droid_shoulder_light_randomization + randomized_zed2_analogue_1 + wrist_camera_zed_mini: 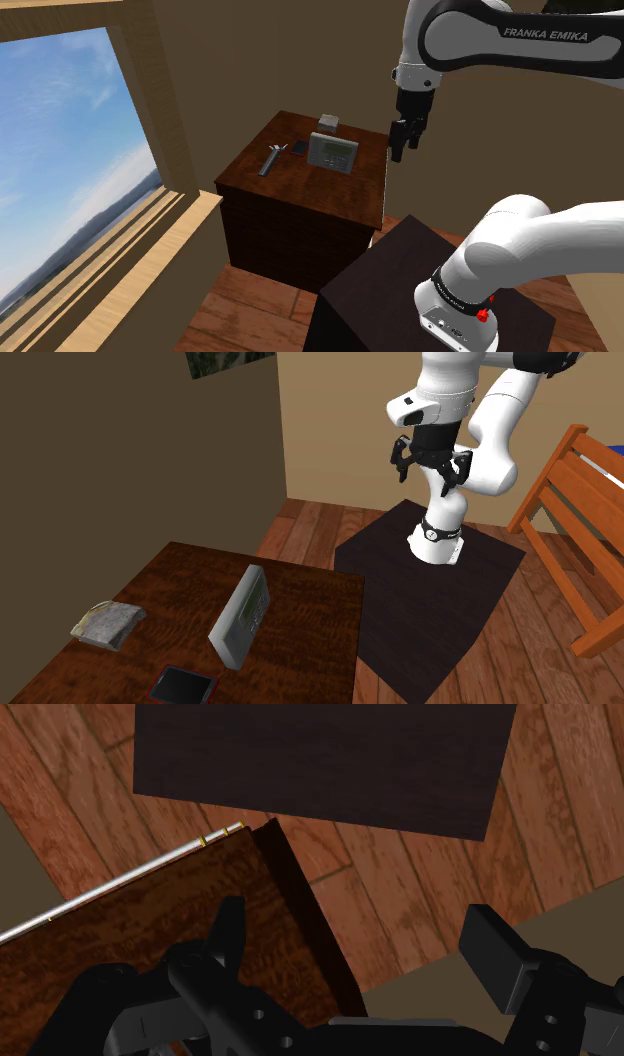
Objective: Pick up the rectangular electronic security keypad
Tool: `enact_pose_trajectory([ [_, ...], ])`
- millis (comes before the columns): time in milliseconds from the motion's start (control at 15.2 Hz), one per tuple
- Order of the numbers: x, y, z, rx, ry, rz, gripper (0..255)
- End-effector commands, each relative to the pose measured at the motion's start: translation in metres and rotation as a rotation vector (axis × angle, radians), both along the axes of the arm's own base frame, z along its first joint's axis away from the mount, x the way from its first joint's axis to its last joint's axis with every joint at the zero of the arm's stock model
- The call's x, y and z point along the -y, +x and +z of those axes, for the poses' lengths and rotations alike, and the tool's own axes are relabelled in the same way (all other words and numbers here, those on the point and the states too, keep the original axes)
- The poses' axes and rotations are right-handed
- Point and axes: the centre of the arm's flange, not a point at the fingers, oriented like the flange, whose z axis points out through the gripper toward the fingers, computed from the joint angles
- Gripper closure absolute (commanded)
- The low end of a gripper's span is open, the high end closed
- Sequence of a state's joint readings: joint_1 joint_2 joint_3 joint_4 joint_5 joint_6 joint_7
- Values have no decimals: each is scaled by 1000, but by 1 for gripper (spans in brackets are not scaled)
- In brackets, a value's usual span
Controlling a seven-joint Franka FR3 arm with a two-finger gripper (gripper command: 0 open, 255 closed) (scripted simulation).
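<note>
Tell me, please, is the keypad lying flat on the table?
No, the keypad stands on its edge on the dark wooden table.

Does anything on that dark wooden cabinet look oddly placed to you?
Yes: the keypad stands up on one long edge on the cabinet top, with nothing visibly propping it, rather than lying flat. The dark slab near it lies flat.

- I'm seeing sky showing through the window (70,150) at the shoulder view's left.
- Tan walls (340,422) are meeting a plank floor (310,522).
- A dark cabinet (300,225) is standing by the wall, an orange chair (548,477) well apart.
</note>
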State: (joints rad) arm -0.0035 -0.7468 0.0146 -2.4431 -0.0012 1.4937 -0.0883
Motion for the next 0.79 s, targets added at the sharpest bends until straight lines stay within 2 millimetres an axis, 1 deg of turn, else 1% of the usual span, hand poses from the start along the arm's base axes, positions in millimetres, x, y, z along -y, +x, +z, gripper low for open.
enact_pose_trajectory([
  [0, 0, 0, 0, 0, 0, 0, 0],
  [726, 79, 105, -64, -22, 18, 140, 0],
])
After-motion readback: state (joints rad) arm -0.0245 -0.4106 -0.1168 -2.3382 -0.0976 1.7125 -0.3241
